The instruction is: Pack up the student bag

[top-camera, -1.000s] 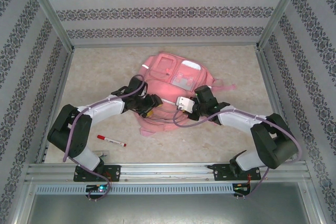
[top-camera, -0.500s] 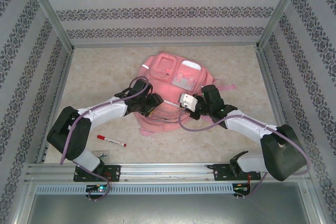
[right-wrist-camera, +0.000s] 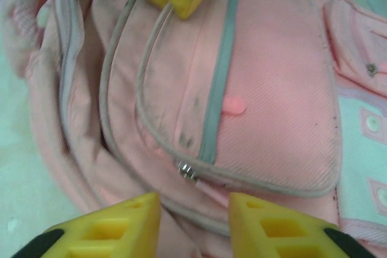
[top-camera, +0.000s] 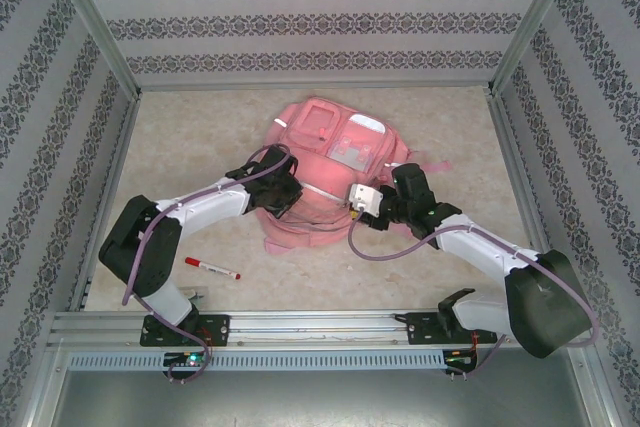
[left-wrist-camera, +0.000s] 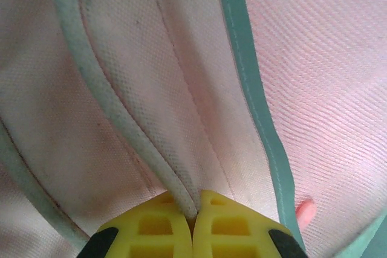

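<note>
On the left of the top view a red marker (top-camera: 211, 268) lies on the pale table (top-camera: 180, 147), near the front rail and well apart from everything else. The left arm reaches from its base across to the student bag (top-camera: 325, 162), which lies flat at the middle of the table with its front pockets facing up and its clear window pocket (top-camera: 352, 152) towards the far wall. The left gripper (top-camera: 284, 201) sits on the bag's near left part. In the left wrist view its yellow fingers (left-wrist-camera: 151, 234) are pressed together, pinching a fold of pink fabric where a grey piping (left-wrist-camera: 115, 113) runs down between them. A grey-green strip (left-wrist-camera: 254, 101) runs down the cloth just to the right, and a small pink tab (left-wrist-camera: 305, 211) shows beside the strip near the bottom. The right wrist view looks down on a rounded front pocket (right-wrist-camera: 272, 119) with the same strip down its middle and the tab beside it. A metal zipper slider (right-wrist-camera: 187, 170) sits at the pocket's lower edge. The tip of the left gripper shows at the top of that view, on the bag's fabric. The right gripper (right-wrist-camera: 193, 209) hangs above the bag with its two yellow fingers spread apart and nothing between them, the slider lying just beyond the gap. In the top view the right gripper is over the bag's near right part, its arm stretching back to the base at the right.
</note>
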Controlling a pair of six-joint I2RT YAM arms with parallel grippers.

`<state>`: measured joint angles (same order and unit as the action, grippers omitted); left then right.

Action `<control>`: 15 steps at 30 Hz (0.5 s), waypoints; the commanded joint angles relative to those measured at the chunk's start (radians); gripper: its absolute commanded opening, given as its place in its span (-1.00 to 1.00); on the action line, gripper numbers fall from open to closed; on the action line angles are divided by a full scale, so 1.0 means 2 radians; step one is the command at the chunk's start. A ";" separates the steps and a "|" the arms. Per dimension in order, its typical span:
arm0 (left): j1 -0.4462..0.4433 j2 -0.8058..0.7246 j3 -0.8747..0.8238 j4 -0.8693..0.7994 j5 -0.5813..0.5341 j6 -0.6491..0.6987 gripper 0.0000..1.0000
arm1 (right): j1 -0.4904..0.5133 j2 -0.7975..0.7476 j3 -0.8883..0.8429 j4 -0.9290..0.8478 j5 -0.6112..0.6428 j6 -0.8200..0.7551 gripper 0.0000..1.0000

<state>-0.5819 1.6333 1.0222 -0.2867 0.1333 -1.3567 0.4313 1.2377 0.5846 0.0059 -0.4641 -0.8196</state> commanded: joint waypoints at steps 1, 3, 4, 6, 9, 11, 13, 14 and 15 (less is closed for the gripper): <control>-0.007 -0.043 0.027 -0.040 -0.001 -0.037 -1.00 | -0.017 -0.006 -0.003 -0.044 -0.056 -0.058 -0.20; -0.007 -0.055 0.024 -0.037 0.012 -0.052 -1.00 | -0.026 0.007 0.006 -0.040 -0.060 -0.054 -0.21; -0.007 -0.060 0.021 -0.031 0.020 -0.061 -1.00 | -0.030 0.017 0.013 -0.041 -0.062 -0.054 -0.22; -0.007 -0.065 0.015 -0.015 0.036 -0.080 -1.00 | -0.036 0.035 0.027 -0.040 -0.064 -0.052 -0.25; -0.008 -0.068 0.013 0.009 0.053 -0.095 -1.00 | -0.038 0.061 0.044 -0.028 -0.068 -0.035 -0.32; -0.007 -0.067 0.015 0.014 0.061 -0.099 -1.00 | -0.037 0.077 0.054 -0.017 -0.065 -0.021 -0.33; -0.007 -0.069 0.015 0.018 0.066 -0.102 -1.00 | -0.037 0.087 0.053 0.010 -0.049 0.003 -0.31; -0.007 -0.069 0.015 0.020 0.067 -0.104 -1.00 | -0.038 0.091 0.052 0.017 -0.046 0.006 -0.30; -0.007 -0.070 0.015 0.020 0.067 -0.105 -1.00 | -0.038 0.095 0.055 0.015 -0.045 0.002 -0.28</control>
<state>-0.5816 1.5311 1.0344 -0.2836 0.1925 -1.4185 0.3618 1.4090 0.6697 -0.0078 -0.5426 -0.8547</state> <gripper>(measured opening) 0.051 0.355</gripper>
